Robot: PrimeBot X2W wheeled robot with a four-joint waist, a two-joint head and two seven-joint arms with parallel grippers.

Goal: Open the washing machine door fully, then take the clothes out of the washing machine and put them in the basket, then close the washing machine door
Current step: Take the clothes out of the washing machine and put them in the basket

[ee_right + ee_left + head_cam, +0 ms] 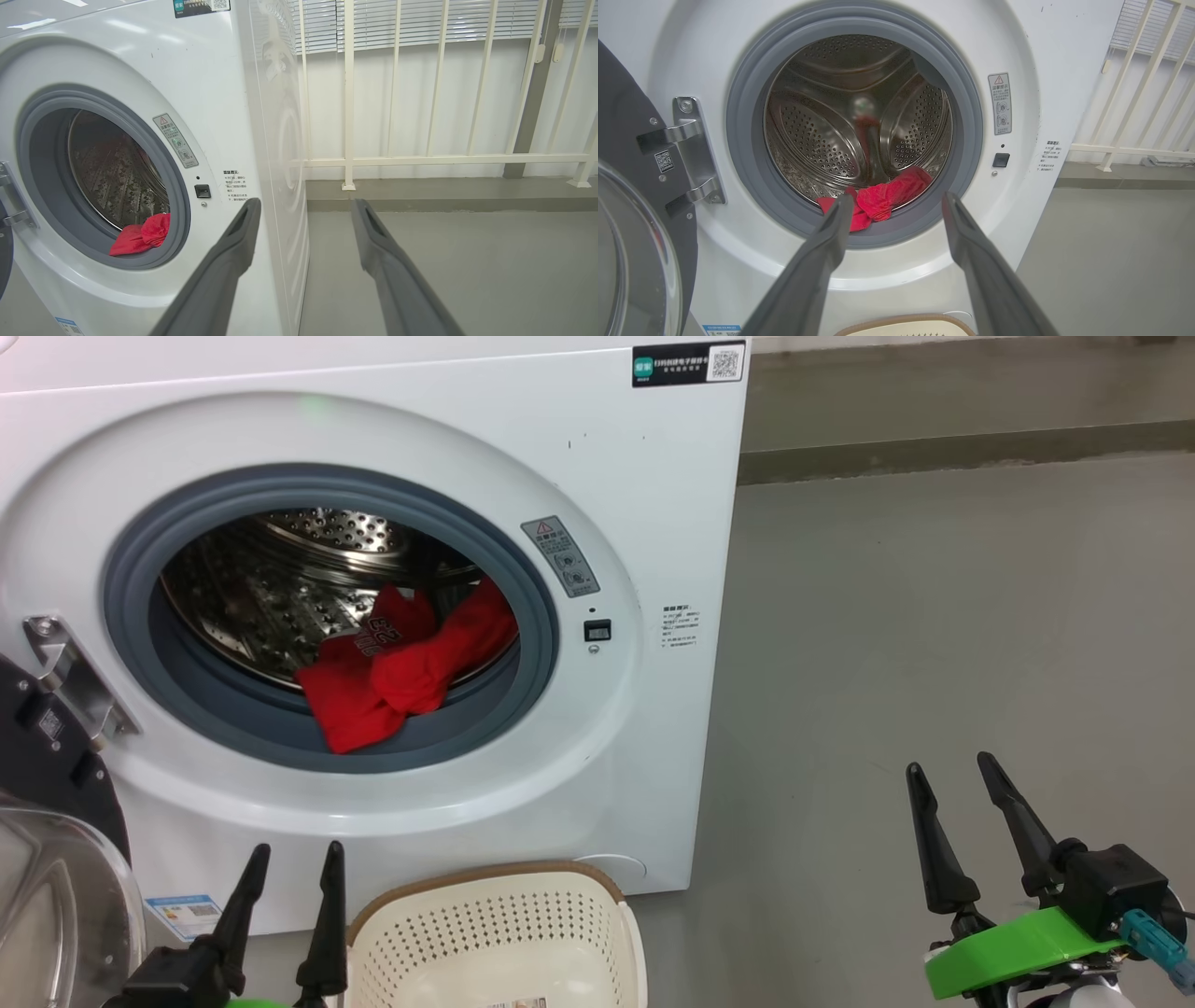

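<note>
The white washing machine stands with its round door swung wide to the left on its hinge. Red clothes lie at the front of the steel drum, draped onto the grey rubber ring; they also show in the wrist views. The cream basket sits on the floor below the opening. My left gripper is open, low beside the basket, pointing at the drum. My right gripper is open over bare floor to the machine's right.
Grey floor stretches to the right of the machine. A white railing and a low concrete kerb run behind it. The open door's glass bowl stands close on my left.
</note>
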